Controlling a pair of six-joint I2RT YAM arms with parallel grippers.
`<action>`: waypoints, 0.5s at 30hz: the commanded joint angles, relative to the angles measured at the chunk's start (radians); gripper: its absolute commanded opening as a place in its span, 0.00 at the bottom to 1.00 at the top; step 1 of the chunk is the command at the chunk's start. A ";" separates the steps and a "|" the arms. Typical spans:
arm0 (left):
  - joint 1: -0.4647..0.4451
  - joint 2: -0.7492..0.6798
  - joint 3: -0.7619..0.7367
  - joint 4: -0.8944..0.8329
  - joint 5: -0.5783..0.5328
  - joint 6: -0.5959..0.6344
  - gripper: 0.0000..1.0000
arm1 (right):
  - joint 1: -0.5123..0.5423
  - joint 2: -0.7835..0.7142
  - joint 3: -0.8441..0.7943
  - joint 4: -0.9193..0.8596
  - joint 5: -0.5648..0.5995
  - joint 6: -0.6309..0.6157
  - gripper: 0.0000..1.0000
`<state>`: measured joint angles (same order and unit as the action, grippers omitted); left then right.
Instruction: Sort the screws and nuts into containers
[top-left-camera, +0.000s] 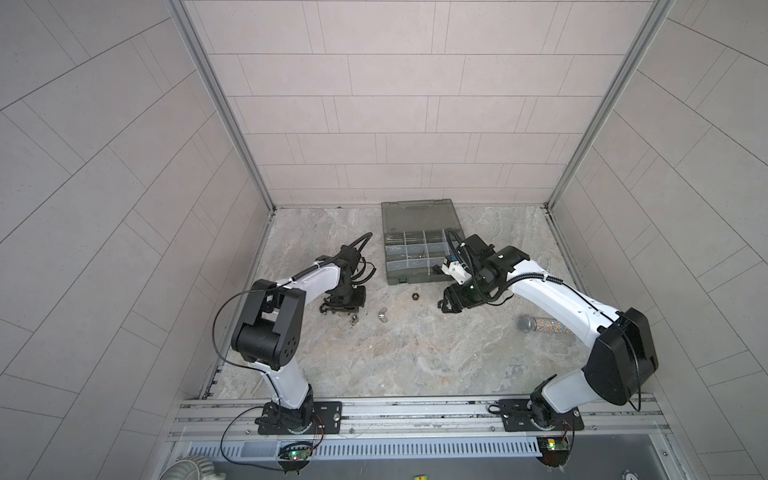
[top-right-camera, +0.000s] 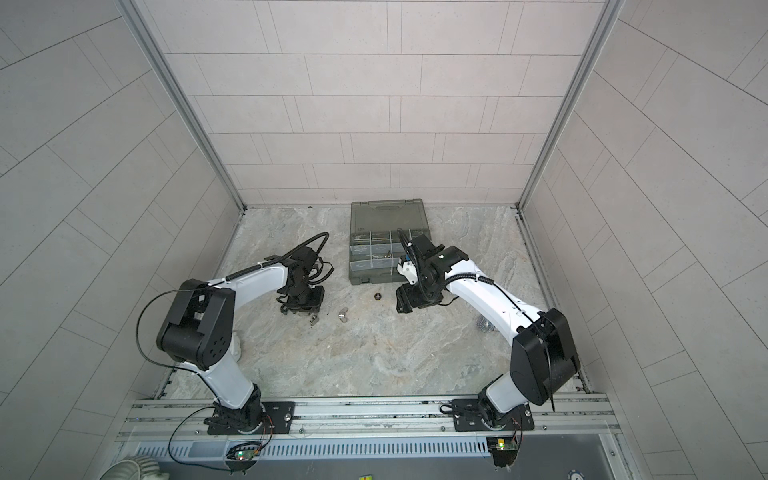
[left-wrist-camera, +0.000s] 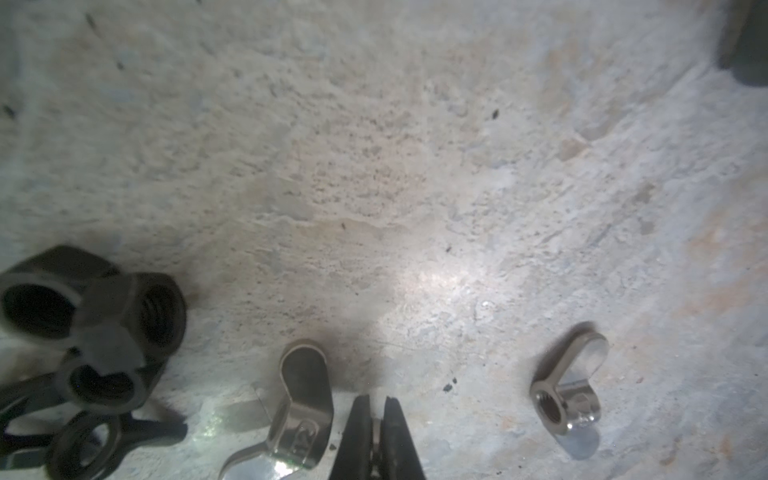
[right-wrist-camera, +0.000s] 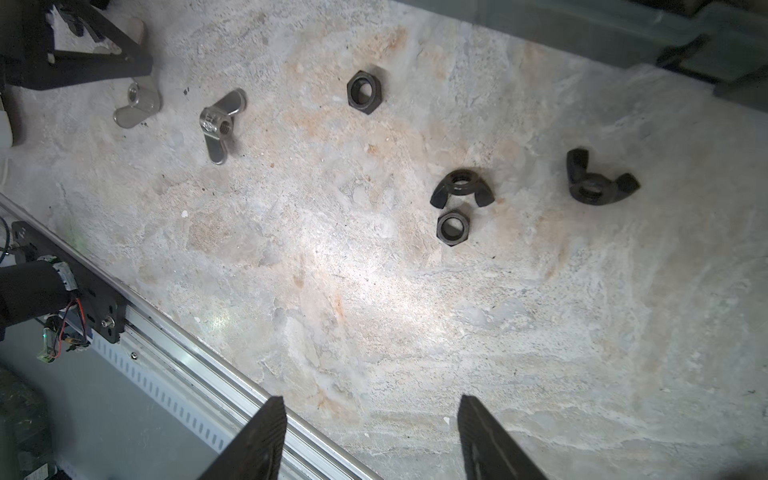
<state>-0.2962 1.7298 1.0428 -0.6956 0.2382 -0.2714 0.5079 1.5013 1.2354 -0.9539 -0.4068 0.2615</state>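
My left gripper (left-wrist-camera: 377, 411) (top-left-camera: 338, 309) is shut low over the table. A thin grey strip shows in the slit between its pads, and I cannot tell what it is. Two silvery wing nuts (left-wrist-camera: 299, 409) (left-wrist-camera: 565, 399) lie either side of it, and a heap of black nuts (left-wrist-camera: 95, 328) lies beyond one. My right gripper (right-wrist-camera: 370, 415) (top-left-camera: 446, 303) hangs open and empty. Ahead of it lie two black hex nuts (right-wrist-camera: 365, 91) (right-wrist-camera: 453, 227) and two black wing nuts (right-wrist-camera: 461, 189) (right-wrist-camera: 598, 183). The containers are compartments of the open grey case (top-left-camera: 395, 279) (top-right-camera: 361, 279). No screws show.
A glittery-handled microphone (top-left-camera: 540, 324) lies on the table under the right arm. The aluminium rail (right-wrist-camera: 199, 345) runs along the table's front edge, well away from my right gripper. The case's lid (top-left-camera: 419, 216) lies flat toward the back wall.
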 joint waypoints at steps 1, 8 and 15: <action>-0.008 -0.022 0.014 -0.038 -0.003 0.000 0.00 | -0.003 -0.041 -0.013 -0.014 0.008 -0.009 0.67; -0.023 -0.022 0.127 -0.091 0.012 -0.005 0.00 | -0.007 -0.058 -0.022 -0.009 0.019 0.001 0.67; -0.034 0.045 0.332 -0.137 0.013 -0.007 0.00 | -0.016 -0.065 -0.023 -0.002 0.022 0.005 0.67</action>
<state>-0.3237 1.7409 1.3067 -0.7910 0.2459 -0.2726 0.4980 1.4635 1.2221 -0.9474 -0.4011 0.2657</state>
